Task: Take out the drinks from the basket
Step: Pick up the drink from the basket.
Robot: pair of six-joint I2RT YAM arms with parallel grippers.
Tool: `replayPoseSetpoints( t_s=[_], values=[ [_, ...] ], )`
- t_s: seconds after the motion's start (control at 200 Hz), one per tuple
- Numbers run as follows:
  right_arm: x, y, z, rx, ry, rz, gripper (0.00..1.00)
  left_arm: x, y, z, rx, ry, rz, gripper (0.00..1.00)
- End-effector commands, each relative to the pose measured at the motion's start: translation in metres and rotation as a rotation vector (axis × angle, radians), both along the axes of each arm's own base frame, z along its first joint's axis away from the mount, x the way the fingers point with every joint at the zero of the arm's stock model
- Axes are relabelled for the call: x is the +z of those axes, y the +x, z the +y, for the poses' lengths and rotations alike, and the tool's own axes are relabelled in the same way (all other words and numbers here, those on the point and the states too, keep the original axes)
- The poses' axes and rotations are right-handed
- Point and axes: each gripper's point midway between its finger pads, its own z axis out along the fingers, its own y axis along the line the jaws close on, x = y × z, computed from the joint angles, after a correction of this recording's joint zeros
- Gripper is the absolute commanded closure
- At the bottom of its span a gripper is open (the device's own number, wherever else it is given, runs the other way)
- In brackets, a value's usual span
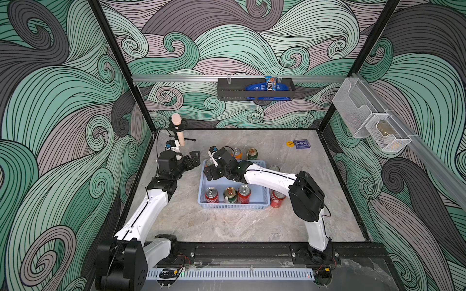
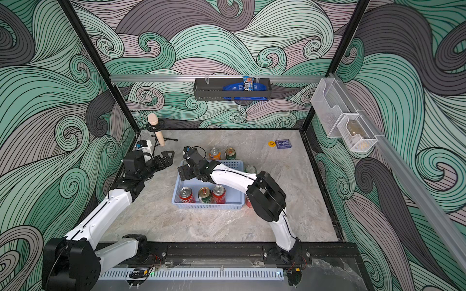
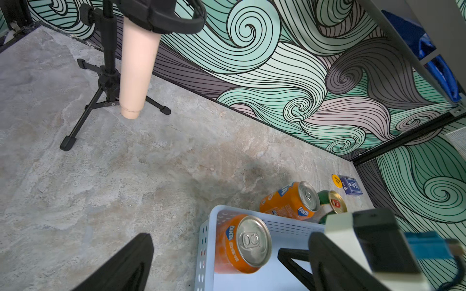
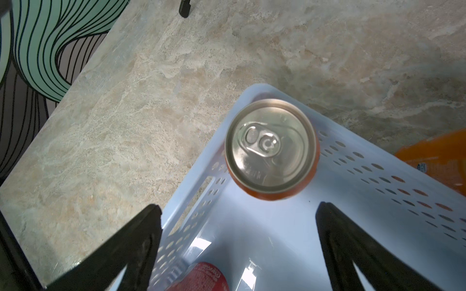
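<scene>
The right gripper (image 4: 239, 207) is hanging over the far left corner of the basket (image 4: 365, 176), its jaws standing wide apart and gripping nothing. Just ahead of its fingertips an orange can (image 4: 271, 146) is standing upright in that corner, close against both walls. Its long axis is running straight up toward the wrist camera, and only its silver top is facing the gripper. The can is lying beyond the fingers rather than between them, and one finger (image 4: 141, 239) is sitting over the side wall. I judge the coming move is calling for a short reach forward, then a drop keeping that finger inside the rim. The left gripper (image 1: 193, 158) is hovering over the desk (image 1: 176, 219) just outside the same corner, also open and empty, but the right one is looking nearer. In the near row three cans (image 1: 230, 195) are standing, and four cans (image 1: 252, 153) are already standing on the desk around the basket
</scene>
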Motion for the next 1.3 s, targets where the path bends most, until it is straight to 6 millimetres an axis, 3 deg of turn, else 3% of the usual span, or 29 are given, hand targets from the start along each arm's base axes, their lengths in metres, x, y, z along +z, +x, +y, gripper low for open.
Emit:
replayPoseSetpoints(
  t_s=[0.0, 0.976, 1.291],
  values=[
    [0.005, 0.015, -0.003, -0.045, 0.008, -0.014, 0.05, 0.008, 0.002, 0.011, 0.039, -0.008, -0.013, 0.01],
    [-0.034, 0.034, 0.012, -0.069, -0.024, 0.008, 0.06, 0.001, 0.006, 0.017, 0.026, -0.057, 0.006, 0.02],
    [-0.04, 0.033, 0.012, -0.074, -0.029, 0.016, 0.11, 0.001, 0.006, 0.017, 0.027, -0.058, 0.007, 0.01]
  ],
)
